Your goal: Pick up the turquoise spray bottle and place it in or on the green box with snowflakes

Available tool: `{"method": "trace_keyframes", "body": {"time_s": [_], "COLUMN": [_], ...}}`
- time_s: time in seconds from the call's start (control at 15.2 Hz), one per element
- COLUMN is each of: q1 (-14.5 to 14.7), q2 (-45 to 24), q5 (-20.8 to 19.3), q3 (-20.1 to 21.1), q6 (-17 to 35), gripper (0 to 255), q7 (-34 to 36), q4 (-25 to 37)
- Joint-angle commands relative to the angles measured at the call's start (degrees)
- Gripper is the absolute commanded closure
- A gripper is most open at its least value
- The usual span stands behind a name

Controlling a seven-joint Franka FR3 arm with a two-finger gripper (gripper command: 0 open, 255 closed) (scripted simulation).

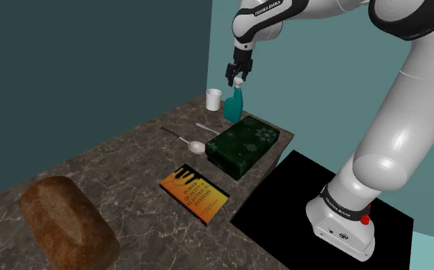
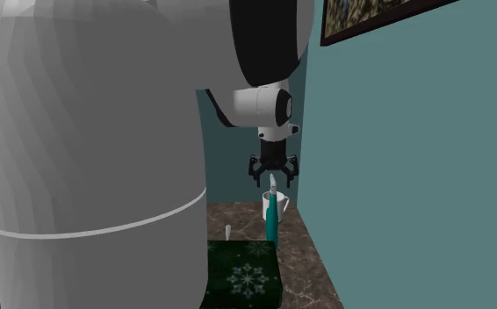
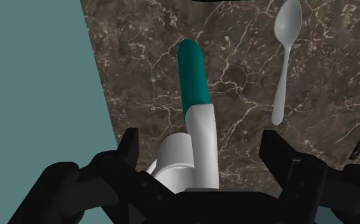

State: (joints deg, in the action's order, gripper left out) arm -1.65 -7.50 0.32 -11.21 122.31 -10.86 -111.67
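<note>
Here, black end effector [image 3: 203, 140] agape, empty; tapered turquoise bottle [image 3: 193, 73], white-capped, between fingers [image 3: 130, 149]

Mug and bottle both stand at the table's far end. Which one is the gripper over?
The turquoise bottle: the open gripper hangs over its white head, fingers either side, not touching. The white mug stands beside it, apart.

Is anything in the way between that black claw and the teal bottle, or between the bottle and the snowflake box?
Nothing visible. The gripper hangs over the spray bottle, fingers apart beside its white head. The green box lies right beside the bottle; mug and spoon sit aside.
</note>
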Motion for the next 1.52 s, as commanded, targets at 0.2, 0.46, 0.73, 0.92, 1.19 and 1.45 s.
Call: {"method": "trace_keyframes", "body": {"time_s": [0.2,0.46,0.73,0.92,1.19,1.45], "q1": [0.0,0.0,0.0,0.0,0.0,0.1], "q2": [-0.1,-0.1,-0.1,-0.1,0.7,1.6], "q5": [0.0,0.0,0.0,0.0,-0.2,-0.3], "q3": [0.0,0.0,0.0,0.0,0.0,0.0], "q6": [0.2,0.2,0.2,0.2,-1.9,-4.8], "gripper": [0,255,255,255,255,255], "q7": [0.0,0.0,0.0,0.0,0.1,0.2], "q4": [-0.1,-0.1,-0.1,-0.1,1.3,3.3]}}
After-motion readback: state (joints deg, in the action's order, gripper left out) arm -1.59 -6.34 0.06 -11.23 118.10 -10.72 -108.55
